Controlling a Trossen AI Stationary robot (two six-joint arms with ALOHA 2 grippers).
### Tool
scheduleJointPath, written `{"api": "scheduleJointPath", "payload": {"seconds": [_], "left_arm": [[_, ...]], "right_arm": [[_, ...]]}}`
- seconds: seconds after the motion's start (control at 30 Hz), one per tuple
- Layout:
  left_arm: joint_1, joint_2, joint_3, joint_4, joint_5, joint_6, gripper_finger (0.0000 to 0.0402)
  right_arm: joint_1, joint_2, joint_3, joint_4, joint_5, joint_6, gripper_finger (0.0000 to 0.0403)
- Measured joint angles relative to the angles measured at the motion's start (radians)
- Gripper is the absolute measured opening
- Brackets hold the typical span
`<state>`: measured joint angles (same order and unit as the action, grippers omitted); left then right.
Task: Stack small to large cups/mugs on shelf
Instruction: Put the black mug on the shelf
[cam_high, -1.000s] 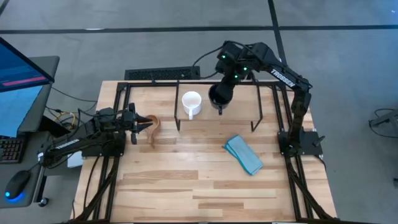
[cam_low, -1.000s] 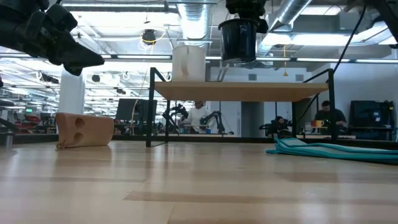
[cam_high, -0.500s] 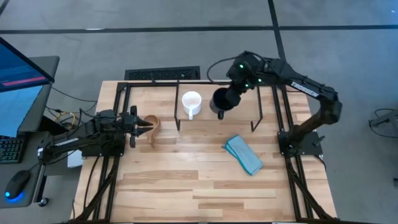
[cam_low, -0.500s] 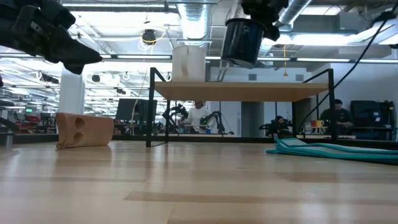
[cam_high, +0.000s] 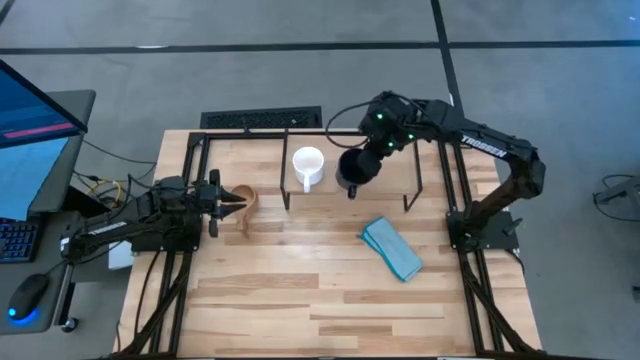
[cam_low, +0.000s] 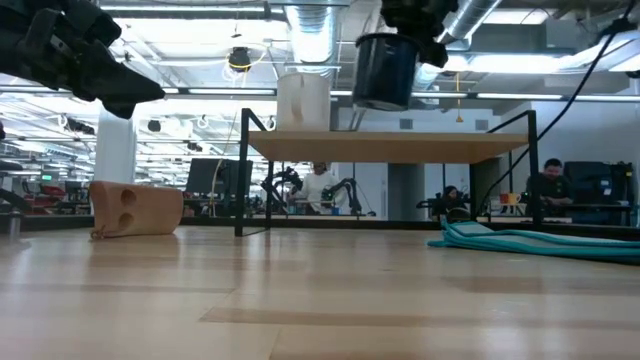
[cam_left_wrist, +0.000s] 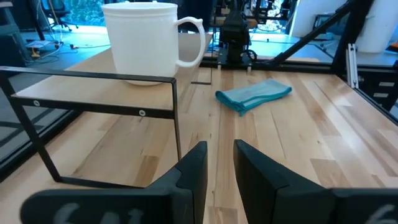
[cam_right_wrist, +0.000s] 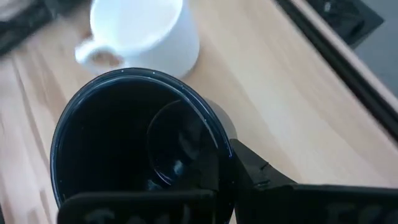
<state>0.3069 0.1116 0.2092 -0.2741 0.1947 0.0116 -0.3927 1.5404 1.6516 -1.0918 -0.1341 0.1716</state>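
- One dark mug (cam_high: 353, 165) is held upright above the shelf (cam_high: 430, 160) board by the right gripper (cam_high: 366, 158), clamped on its rim.
- The white mug (cam_high: 307, 163) is set on the board just beside it, toward the shelf's left end.
- The left gripper (cam_high: 228, 201), fingers narrowly parted and empty, is poised by the tan mug (cam_high: 247, 209) near the worktop's left edge.

White mug (cam_high: 307, 166) sits on the shelf (cam_high: 390, 185); dark mug (cam_high: 353, 167) hangs just right of it, above the board.

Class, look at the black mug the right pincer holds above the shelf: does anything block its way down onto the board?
Nothing visible does. The black mug hangs over bare shelf board; the white mug stands beside it, apart.
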Motion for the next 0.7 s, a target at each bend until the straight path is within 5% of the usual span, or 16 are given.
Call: {"api": "scheduleJointPath", "payload": {"seconds": [0.7], "left_arm": [[0.000, 0.014, -0.001, -0.001, -0.024, 0.002, 0.0069]], "right_arm": [[0.008, 0.121, 0.108, -0.155, 0.053, 0.037, 0.0028]]}}
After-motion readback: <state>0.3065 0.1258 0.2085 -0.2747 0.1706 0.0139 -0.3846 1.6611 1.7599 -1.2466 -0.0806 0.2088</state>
